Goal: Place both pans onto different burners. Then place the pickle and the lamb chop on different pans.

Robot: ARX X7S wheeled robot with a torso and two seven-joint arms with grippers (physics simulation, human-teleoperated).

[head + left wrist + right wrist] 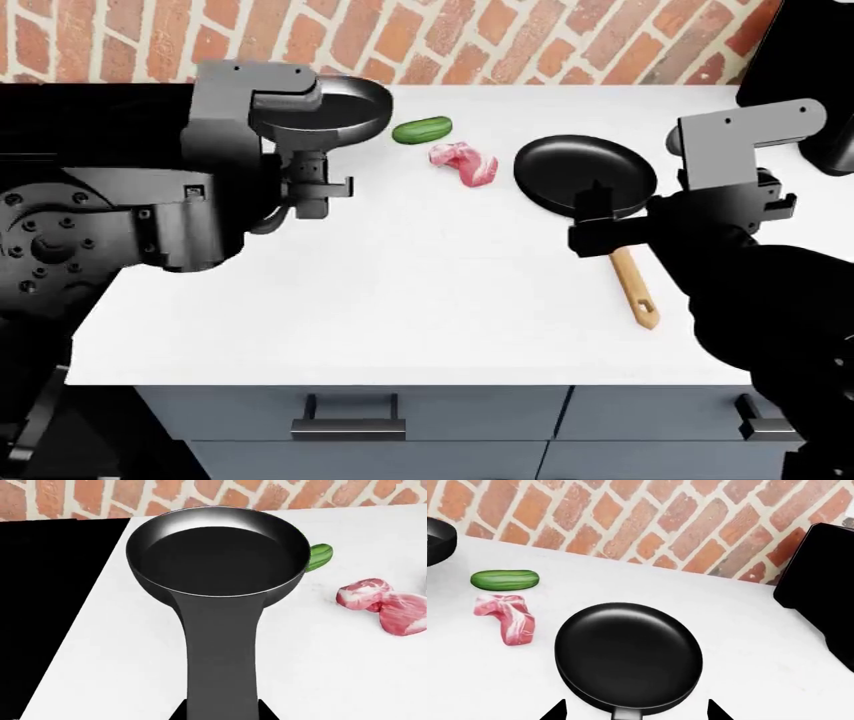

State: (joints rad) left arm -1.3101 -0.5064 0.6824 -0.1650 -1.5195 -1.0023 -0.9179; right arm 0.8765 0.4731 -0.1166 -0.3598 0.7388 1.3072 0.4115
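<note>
On the counter, both pans (327, 108) (585, 172) sit empty; left gripper (310, 180) grasps one handle, right gripper (597, 225) spread

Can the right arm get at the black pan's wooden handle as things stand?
Probably yes. The right claw hangs open right over the spot where the wooden handle meets the black pan, and nothing lies between them. The lamb chop and pickle sit well aside.
</note>
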